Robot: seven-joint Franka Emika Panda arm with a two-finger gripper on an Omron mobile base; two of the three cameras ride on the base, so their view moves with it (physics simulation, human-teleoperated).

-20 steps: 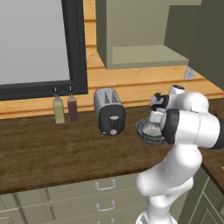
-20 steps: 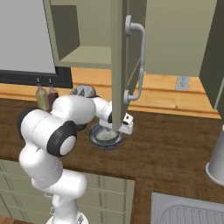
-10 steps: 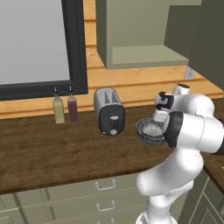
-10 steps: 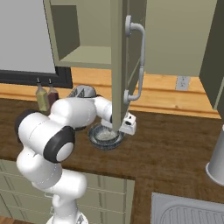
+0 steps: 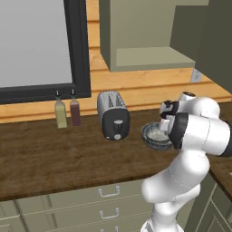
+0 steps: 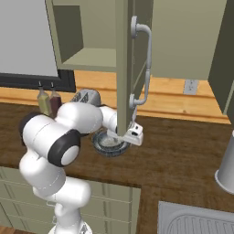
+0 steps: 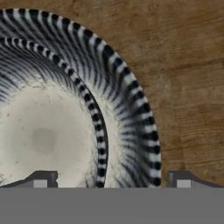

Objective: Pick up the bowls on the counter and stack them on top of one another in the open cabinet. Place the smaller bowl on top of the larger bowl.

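A dark grey patterned bowl with a pale inside stands on the brown counter, about as wide as the toaster. My gripper hangs open just above it. In the hand view one fingertip is over the pale inside and the other is over the wood outside the rim. That view shows a narrower striped rim inside a wider striped band. I cannot tell whether this is one bowl or two nested. The open cabinet is above.
A toaster stands left of the bowl, and two bottles stand by the window. The cabinet door with its grey handle hangs open in front of my hand. A sink and a metal vessel lie to the right.
The jaws have spread wider. The hand has shifted slightly and settled a little lower over the bowl. The bowl has not moved.
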